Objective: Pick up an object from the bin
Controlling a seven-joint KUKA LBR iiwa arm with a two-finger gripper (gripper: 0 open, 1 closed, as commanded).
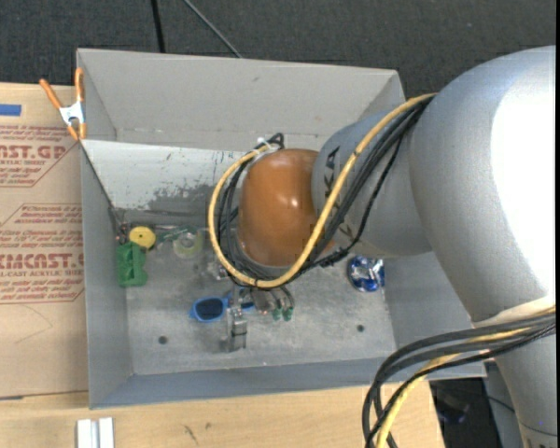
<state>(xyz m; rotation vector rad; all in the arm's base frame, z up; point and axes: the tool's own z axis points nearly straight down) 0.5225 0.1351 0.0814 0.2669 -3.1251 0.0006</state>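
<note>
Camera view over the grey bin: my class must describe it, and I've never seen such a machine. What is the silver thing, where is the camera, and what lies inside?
The big silver shape is a robot arm, reaching in from the right. The camera looks down on the grey metal bin from above, slightly sideways. The orange dome and the cables are parts of the arm's wrist. Beneath them hangs the tool, the grasping part, low over the bin floor. Just left of it lies a small blue object. Further left are a green block and a yellow disc; a blue-and-white item lies to the right. Whether the tool holds anything cannot be told.
</note>
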